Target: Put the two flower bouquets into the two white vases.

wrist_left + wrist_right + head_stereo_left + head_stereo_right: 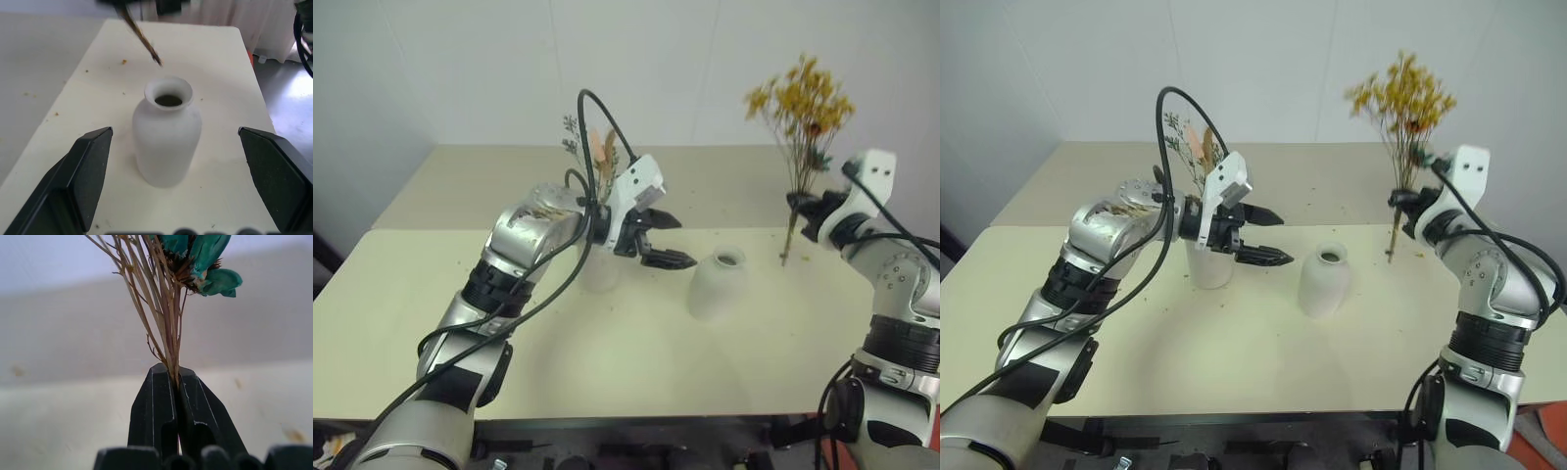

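right fingers (175, 382) are clamping the stems of the yellow-orange bouquet (803, 103), holding it upright above the tabletop (607, 343), stem tips hanging off the surface to the right of the bottle-shaped vase (718, 284). left fingers (656, 240) are spread wide, holding nothing, hovering between the two vases and pointing at the bottle-shaped one. slim bouquet (1197, 147) is sitting in the tapered vase (1209, 269) just behind my left wrist.

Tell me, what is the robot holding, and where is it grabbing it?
The right gripper holds the yellow flowers by the stems, jaws shut on them partway up. The left gripper holds nothing.
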### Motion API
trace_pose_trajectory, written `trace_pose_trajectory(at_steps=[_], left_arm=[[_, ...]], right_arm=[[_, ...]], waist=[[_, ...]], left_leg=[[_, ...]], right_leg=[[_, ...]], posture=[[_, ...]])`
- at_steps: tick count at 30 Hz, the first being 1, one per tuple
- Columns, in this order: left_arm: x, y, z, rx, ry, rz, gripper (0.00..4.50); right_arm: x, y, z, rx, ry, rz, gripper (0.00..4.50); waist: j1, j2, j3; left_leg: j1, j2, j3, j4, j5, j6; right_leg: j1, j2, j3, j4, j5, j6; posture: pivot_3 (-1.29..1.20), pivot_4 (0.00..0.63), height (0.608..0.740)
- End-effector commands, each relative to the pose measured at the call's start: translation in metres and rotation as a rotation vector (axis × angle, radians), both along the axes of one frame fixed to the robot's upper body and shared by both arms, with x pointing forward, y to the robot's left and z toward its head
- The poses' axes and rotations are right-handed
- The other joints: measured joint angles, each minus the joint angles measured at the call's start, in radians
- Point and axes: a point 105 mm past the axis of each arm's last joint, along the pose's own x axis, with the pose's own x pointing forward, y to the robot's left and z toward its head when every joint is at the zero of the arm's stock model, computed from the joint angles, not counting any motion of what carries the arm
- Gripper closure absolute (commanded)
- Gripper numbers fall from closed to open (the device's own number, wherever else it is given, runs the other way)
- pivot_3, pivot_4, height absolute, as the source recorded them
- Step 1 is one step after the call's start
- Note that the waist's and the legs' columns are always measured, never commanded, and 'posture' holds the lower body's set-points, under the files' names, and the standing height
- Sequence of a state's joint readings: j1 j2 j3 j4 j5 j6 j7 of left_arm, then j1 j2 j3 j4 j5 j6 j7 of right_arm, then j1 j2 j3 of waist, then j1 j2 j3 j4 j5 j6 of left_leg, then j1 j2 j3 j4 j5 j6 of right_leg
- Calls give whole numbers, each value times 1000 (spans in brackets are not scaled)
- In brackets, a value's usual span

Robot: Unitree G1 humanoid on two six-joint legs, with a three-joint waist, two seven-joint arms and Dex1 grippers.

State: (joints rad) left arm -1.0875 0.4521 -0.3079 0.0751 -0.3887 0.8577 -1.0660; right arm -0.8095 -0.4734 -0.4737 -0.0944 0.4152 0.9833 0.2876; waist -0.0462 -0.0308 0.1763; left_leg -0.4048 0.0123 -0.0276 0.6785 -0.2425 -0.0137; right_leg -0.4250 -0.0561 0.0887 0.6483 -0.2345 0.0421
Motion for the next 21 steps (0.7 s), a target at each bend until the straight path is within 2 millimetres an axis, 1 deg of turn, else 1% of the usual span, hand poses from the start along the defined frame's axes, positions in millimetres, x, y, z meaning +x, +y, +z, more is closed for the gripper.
trace_pose_trajectory(at_steps=[1,4,6,8,10,12,16,21], left_arm=[[-4,-2,1,38,-33,8,0],[-6,-4,0,38,-21,10,0],[-6,-6,-1,43,-9,14,0],[-6,-8,-1,46,-5,20,0],[-5,-10,-2,50,-1,30,0],[-5,-12,-2,50,0,31,0],[-6,-11,-2,48,0,20,0],[-5,-10,0,46,-6,14,0]], right_arm=[[-24,21,47,26,-259,94,4471],[-39,41,59,44,-358,194,4471],[-47,51,61,44,-396,239,4471],[-52,56,60,37,-408,268,4471],[-60,65,53,8,-409,317,4471],[-66,69,45,1,-404,344,4471],[-69,72,28,-1,-363,353,4471],[-69,79,16,-3,-344,364,4471]], waist=[[1,0,0],[2,0,0],[2,0,0],[3,0,0],[5,0,0],[4,0,0],[1,0,0],[0,0,0]], left_leg=[[0,0,0,0,0,0],[0,0,0,0,0,0],[0,0,0,0,0,0],[0,0,0,0,0,0],[0,0,0,0,0,0],[0,0,-1,0,0,0],[0,0,0,0,0,0],[1,0,0,0,0,0]], right_leg=[[0,0,0,0,0,0],[0,0,0,0,0,0],[0,0,0,0,0,0],[0,0,0,0,0,0],[0,0,-1,0,0,0],[1,0,-1,0,0,0],[1,0,0,0,0,0],[1,0,0,0,0,0]], posture=[[0,150,740],[0,150,740],[0,150,740],[0,150,740],[0,150,740],[0,150,740],[0,150,740],[0,150,740]])
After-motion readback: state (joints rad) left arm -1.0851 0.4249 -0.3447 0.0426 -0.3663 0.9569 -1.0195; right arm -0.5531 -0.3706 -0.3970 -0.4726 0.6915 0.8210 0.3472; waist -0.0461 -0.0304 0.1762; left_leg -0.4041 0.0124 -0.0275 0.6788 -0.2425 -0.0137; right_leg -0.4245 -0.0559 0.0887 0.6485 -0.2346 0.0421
